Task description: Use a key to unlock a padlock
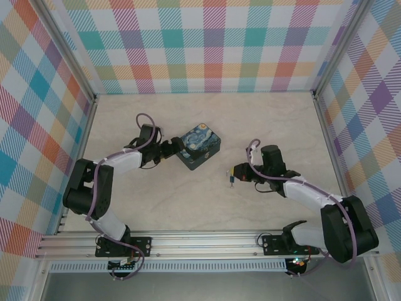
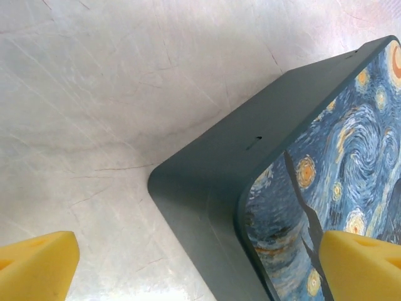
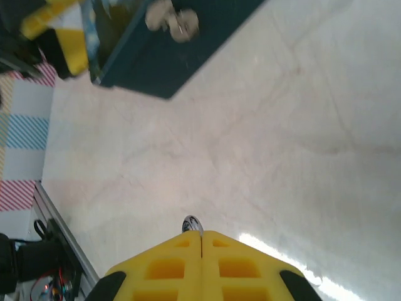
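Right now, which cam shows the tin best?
Top external: the whole tin, painted lid up. Left wrist gets one corner close up, cropped; right wrist just a blurred dark side at the frame's top.

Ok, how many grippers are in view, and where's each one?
2. The left gripper is open, straddling the left corner of the tin. The right gripper is shut on what looks like the padlock, over bare table right of the tin.
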Motion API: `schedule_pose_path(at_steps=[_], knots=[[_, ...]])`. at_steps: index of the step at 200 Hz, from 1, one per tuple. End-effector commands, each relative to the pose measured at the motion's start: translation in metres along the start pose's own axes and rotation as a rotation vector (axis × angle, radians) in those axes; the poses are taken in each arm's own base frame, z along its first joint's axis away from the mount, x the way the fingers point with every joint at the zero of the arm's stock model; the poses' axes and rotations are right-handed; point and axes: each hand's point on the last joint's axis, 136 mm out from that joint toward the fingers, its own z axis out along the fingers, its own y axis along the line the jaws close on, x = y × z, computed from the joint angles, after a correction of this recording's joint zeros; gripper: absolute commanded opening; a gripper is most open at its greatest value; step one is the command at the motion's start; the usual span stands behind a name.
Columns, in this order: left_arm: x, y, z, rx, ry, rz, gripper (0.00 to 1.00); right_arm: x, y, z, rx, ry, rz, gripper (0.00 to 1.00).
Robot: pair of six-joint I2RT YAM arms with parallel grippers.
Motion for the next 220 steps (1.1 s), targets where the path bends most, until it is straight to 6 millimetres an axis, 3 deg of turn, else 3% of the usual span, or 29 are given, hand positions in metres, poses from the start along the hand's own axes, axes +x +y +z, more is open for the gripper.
schedule_pose_path(at_steps=[1, 69, 94, 109, 136, 187, 201, 210, 220], knots=[[-0.015, -0.011, -0.027, 0.03, -0.058, 0.05, 1.0, 0.027, -0.014, 0.004, 0.059, 0.085, 0.045, 0.0], [-0.017, -0.016, -0.061, 0.055, -0.131, 0.044, 1.0, 0.032, -0.038, 0.022, 0.149, 0.114, 0.119, 0.0], [-0.02, -0.015, -0.073, 0.044, -0.164, 0.056, 1.0, 0.032, -0.042, 0.021, 0.176, 0.115, 0.123, 0.24], [-0.022, -0.011, -0.079, 0.019, -0.176, 0.071, 1.0, 0.029, -0.042, 0.017, 0.193, 0.106, 0.11, 0.31], [-0.025, -0.006, -0.094, -0.001, -0.201, 0.082, 1.0, 0.013, -0.036, -0.004, 0.237, 0.032, 0.052, 0.46], [-0.036, 0.001, -0.136, -0.052, -0.324, 0.112, 1.0, -0.039, -0.026, -0.066, 0.339, -0.219, -0.082, 0.74], [-0.037, 0.006, -0.146, -0.081, -0.359, 0.123, 1.0, -0.054, -0.023, -0.081, 0.354, -0.285, -0.122, 0.86], [-0.038, 0.011, -0.153, -0.103, -0.382, 0.128, 1.0, -0.062, -0.022, -0.09, 0.368, -0.319, -0.147, 1.0], [-0.038, 0.017, -0.159, -0.13, -0.407, 0.13, 1.0, -0.072, -0.022, -0.099, 0.388, -0.351, -0.171, 1.0]])
